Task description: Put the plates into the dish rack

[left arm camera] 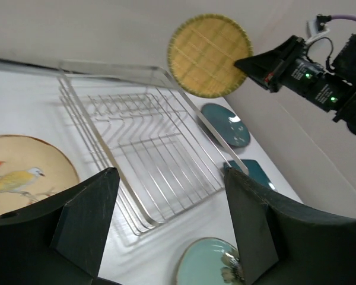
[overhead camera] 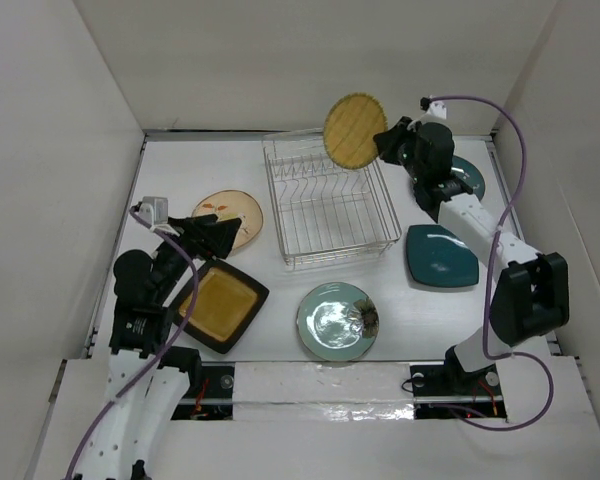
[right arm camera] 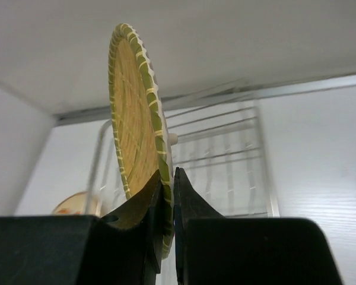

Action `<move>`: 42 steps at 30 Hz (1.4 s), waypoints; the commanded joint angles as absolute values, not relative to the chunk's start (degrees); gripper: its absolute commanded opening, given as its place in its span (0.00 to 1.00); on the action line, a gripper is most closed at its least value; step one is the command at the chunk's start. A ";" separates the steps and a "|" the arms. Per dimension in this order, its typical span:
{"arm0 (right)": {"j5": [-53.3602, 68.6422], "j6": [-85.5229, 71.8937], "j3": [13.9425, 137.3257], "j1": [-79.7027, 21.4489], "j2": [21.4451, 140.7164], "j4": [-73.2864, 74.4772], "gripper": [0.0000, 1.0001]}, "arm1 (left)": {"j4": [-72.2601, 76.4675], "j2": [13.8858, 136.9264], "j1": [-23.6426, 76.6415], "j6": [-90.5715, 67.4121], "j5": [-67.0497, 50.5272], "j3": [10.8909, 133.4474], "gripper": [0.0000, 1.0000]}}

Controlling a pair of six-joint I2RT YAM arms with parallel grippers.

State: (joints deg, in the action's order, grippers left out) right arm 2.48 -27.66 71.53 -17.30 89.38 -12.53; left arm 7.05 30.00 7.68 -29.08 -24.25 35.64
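Progress is slight: the dish rack (overhead camera: pixel 330 205) stands empty, the right gripper (overhead camera: pixel 385 140) holds a round tan plate (overhead camera: pixel 355 130) upright above its far right corner, and five plates (overhead camera: pixel 335 322) lie on the table (overhead camera: pixel 180 180) around it. Only the right wrist view shows the jaws pinching that plate's rim edge-on; the left wrist view shows the left gripper (left arm camera: pixel 169 172) spread wide, holding nothing, near the bird plate (left arm camera: pixel 24 172).

Setting: robot test cell in a lab; white counter (overhead camera: pixel 200 170) boxed in on three sides by plain white panels (overhead camera: pixel 310 60); left arm (overhead camera: pixel 140 300) and right arm (overhead camera: pixel 470 220) bolted at its near edge; purple cables (overhead camera: pixel 525 160) looped in open air; only kitchenware a wire dish rack (overhead camera: pixel 330 205) and loose plates (overhead camera: pixel 337 321), laid out as test pieces.
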 commanded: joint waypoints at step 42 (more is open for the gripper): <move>-24.37 -8.08 88.51 -25.66 103.46 -1.75 0.61 | -1.22 31.90 8.35 -24.08 -5.11 40.08 0.07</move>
